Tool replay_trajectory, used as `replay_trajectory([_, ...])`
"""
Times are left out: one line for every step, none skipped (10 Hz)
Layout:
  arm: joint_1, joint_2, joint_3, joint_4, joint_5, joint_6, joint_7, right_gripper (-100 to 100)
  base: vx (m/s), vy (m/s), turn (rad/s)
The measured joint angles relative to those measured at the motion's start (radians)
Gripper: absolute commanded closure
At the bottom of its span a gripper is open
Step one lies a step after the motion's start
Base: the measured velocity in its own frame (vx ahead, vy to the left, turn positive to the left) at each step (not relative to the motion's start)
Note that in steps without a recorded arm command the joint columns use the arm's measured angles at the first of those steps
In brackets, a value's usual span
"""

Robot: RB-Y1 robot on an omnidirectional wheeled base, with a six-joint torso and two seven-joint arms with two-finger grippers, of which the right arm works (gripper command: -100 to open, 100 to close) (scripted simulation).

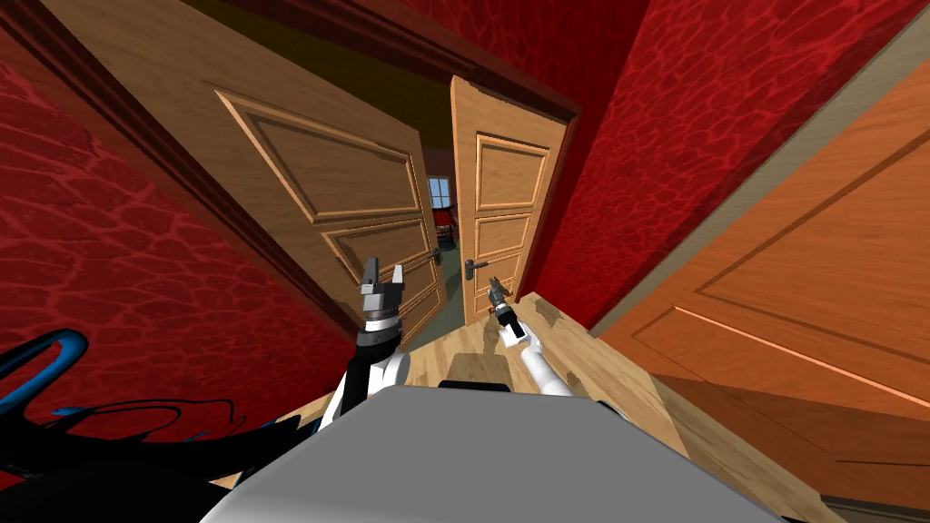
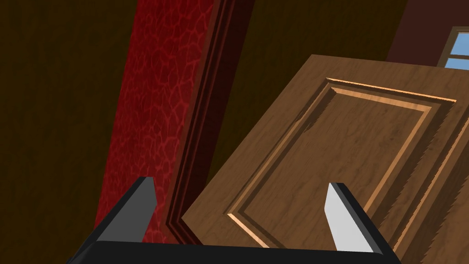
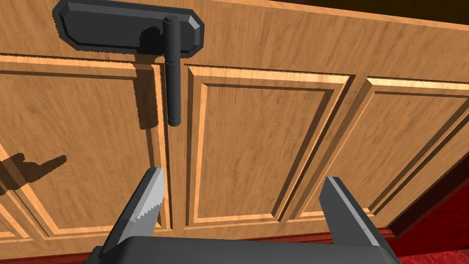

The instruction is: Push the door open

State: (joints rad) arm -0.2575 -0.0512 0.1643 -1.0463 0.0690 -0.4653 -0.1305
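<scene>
A double wooden door stands in a dark red frame. Its left leaf (image 1: 318,172) and right leaf (image 1: 504,209) are swung apart, with a narrow gap between them showing a window beyond. The right leaf carries a dark lever handle (image 1: 472,266). My right gripper (image 1: 495,289) is open, still some way short of this leaf, its fingers pointing at the panels (image 3: 256,151) just above the lever handle (image 3: 172,78). My left gripper (image 1: 382,274) is open and raised in front of the left leaf (image 2: 348,146), holding nothing.
Red patterned walls (image 1: 690,136) flank the doorway on both sides. Another orange-brown door (image 1: 817,300) stands close at my right. Black and blue shapes (image 1: 54,363) lie low at my left. Wooden floor (image 1: 545,336) runs to the threshold.
</scene>
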Motion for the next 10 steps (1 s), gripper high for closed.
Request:
replay_trajectory([-0.013,0.002,0.002,0.023,-0.001,0.000,-0.001,-100,0.068,-0.087,0.048])
replay_trajectory([-0.029,0.004,0.004,0.047,-0.002,0.000,-0.002,-100,0.069,-0.080,0.050])
replay_trajectory([-0.045,0.009,0.004,0.071,-0.003,0.001,-0.003,-100,0.073,-0.067,0.068])
replay_trajectory([-0.056,0.012,0.007,0.088,-0.004,0.003,-0.002,-100,0.074,-0.076,0.055])
replay_trajectory([-0.069,0.015,0.008,0.115,-0.005,0.000,-0.003,-100,0.099,-0.121,0.075])
replay_trajectory([-0.090,0.023,0.010,0.148,-0.006,-0.002,-0.002,-100,0.116,-0.116,0.074])
replay_trajectory([-0.101,0.029,0.013,0.165,-0.006,0.002,-0.002,-100,0.098,-0.096,0.050])
replay_trajectory([-0.117,0.033,0.014,0.189,-0.007,0.003,-0.003,-100,0.097,-0.101,0.070])
replay_trajectory([-0.127,0.043,0.017,0.204,-0.007,0.008,0.000,-100,0.099,-0.107,0.066])
replay_trajectory([-0.140,0.047,0.019,0.228,-0.008,0.008,0.000,-100,0.082,-0.078,0.040])
